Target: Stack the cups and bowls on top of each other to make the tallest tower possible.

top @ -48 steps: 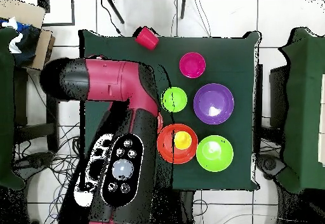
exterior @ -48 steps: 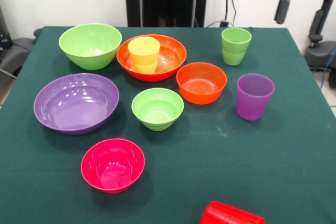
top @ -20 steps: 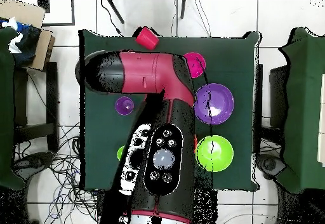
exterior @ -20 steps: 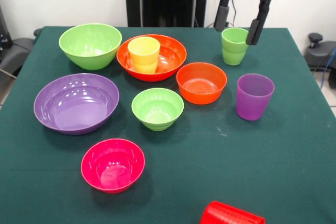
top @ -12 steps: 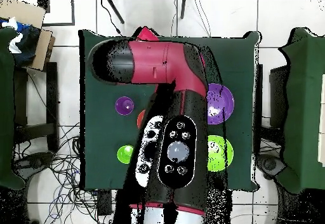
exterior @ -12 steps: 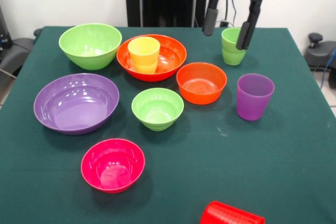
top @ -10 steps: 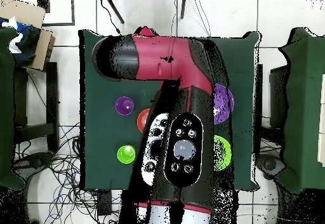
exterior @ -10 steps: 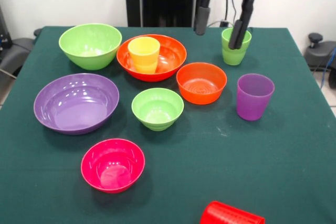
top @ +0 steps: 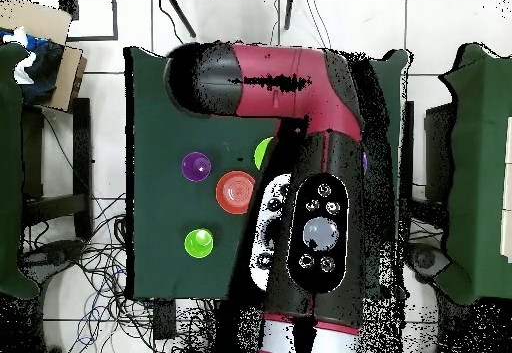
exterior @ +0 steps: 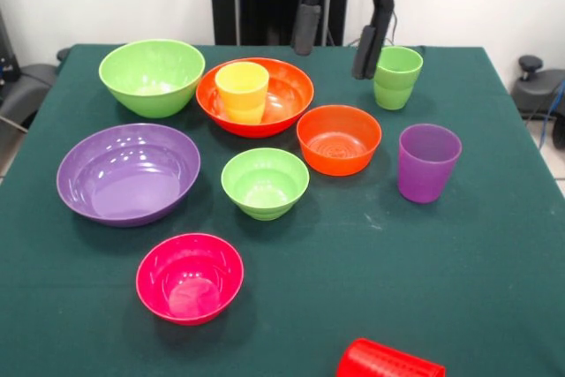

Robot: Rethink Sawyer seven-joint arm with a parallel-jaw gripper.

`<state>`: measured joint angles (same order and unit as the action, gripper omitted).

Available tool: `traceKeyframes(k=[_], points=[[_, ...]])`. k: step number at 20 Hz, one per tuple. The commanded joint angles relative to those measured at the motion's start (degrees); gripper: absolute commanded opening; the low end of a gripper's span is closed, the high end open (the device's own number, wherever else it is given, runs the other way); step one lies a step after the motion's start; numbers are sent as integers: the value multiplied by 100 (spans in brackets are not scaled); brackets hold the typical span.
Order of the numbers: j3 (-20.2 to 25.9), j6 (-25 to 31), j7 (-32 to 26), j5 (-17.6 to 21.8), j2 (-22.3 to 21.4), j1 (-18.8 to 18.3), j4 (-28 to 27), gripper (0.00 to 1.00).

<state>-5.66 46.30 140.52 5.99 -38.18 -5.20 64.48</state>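
Front view, six bowls [exterior: 264, 183], four cups [exterior: 429, 162]; end effector [exterior: 336, 34] open

In the front view, the yellow plastic cup [exterior: 242, 91] stands inside the large orange plastic bowl [exterior: 284, 94], with the large lime green plastic bowl [exterior: 152, 76] to its left and the light green plastic cup [exterior: 396, 77] to its right. Nearer the camera lie the large purple plastic bowl [exterior: 128, 173], small lime green plastic bowl [exterior: 265, 182], small orange plastic bowl [exterior: 339, 139] and purple plastic cup [exterior: 428, 162]. The small magenta-pink plastic bowl [exterior: 190, 276] sits nearer still, and the red plastic cup [exterior: 388, 361], apparently on its side, lies at the tabletop's [exterior: 459, 262] front edge.

Probably a robotics lab: green-clothed table [exterior: 494, 245], floor cables [top: 95, 259], pedestal arm [top: 300, 89].
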Motion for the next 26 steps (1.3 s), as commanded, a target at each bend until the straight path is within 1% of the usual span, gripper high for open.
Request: traceKeyframes(k=[1, 7, 16, 26], points=[[747, 539, -1722, 554, 304, -115, 97, 100], [803, 517, -1804, 583, 281, -187, 134, 100], [982, 393, -2026, 728, 248, -441, 218, 100], [1221, 410, -2261, 945, 237, -725, 185, 100]])
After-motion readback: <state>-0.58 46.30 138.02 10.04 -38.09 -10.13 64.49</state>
